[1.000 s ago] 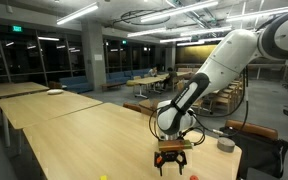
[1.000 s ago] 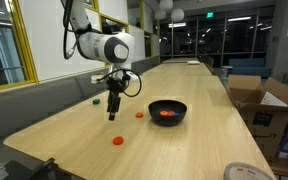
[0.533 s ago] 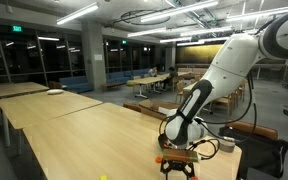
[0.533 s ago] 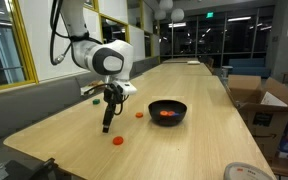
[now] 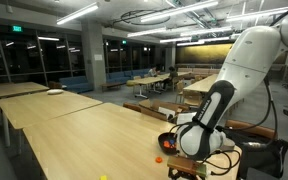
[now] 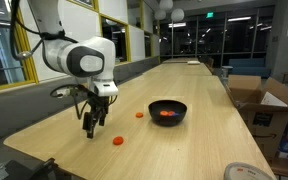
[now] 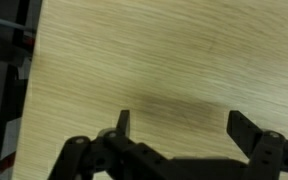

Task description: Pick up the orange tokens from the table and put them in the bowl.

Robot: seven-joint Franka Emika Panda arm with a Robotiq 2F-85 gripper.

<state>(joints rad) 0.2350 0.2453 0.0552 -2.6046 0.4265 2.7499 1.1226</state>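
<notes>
Orange tokens [image 6: 118,141] are what I'm after. In an exterior view two lie loose on the table [image 6: 184,85]. One is near the front edge, just beside where my gripper [image 6: 91,130] hangs, and the second [image 6: 139,114] is farther in, near the bowl [image 6: 167,111]. The black bowl sits mid-table, and a spot of orange-red inside it reads to me as a token already delivered.

The gripper is released, jaws spread wide and carrying nothing. The wrist view shows only bare wood grain between the fingers [image 7: 123,122], so no token lies under it. It points down, low over the wood and apart from the nearest token; I cannot tell whether the tips touch the surface. I judge this a low pose beside the token, not one for a straight descent.

Next I'd shift sideways until that token sits centred between the jaws. These flat pieces give little edge to pinch, so the fingertips must reach the wood.
</notes>
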